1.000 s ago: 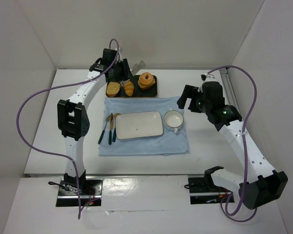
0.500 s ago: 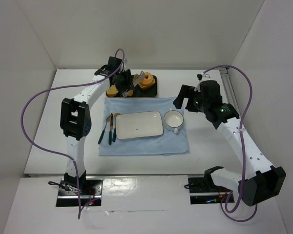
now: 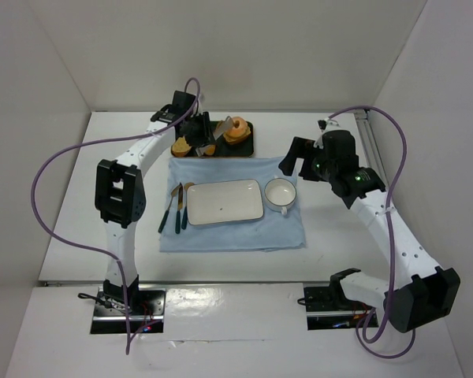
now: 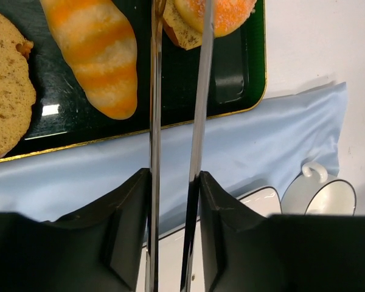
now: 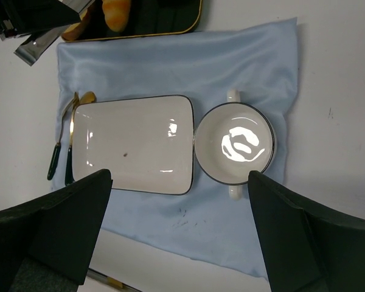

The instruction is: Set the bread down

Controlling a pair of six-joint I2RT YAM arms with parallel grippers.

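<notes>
Left gripper [image 4: 172, 182] fingers [image 4: 131, 207] are clenching the tongs [image 4: 155, 91]. The blades have swung in over the last second and are narrowing on the bread [image 4: 216, 12], which is sitting at the far end of the dark tray [image 4: 231, 85], so a pinch is probably starting. The striped roll [image 4: 94, 55] is lying just beside one blade and a slice [image 4: 179, 30] is sitting under the bread, while the right gripper [image 5: 179, 228] is hanging released and empty near the white cup [image 5: 234, 143].

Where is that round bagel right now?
In the top view, the bagel is at the right end of the tray beyond the cloth, to the right of the roll.
</notes>
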